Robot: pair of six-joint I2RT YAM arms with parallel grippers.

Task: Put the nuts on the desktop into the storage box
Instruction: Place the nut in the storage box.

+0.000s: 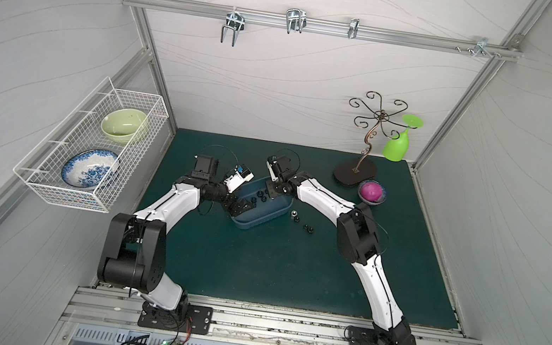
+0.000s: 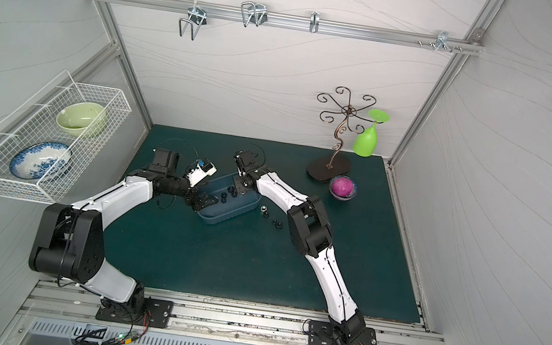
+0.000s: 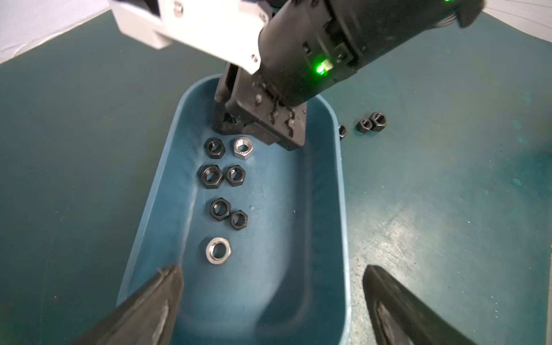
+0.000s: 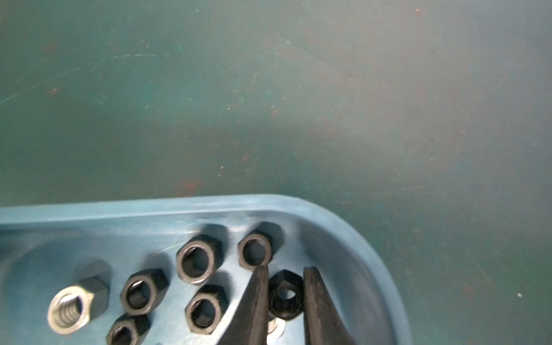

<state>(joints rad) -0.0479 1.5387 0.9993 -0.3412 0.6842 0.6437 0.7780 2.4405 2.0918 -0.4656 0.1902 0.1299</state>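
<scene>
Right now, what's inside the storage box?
Seven loose nuts lie in the storage box, five black, two silver. The right gripper, shut on another black nut, reaches inside too; the floor beneath it is mostly hidden.

Most nuts (image 3: 219,208) in storage box (image 3: 343,209), few on desktop (image 3: 448,209).

storage box (image 3: 337,185): one; nuts (image 3: 210,176) within: six black, two silver

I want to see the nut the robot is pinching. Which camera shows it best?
Right wrist view: the black nut sits close up in the right gripper. In the left wrist and both top views that gripper blocks it.
</scene>
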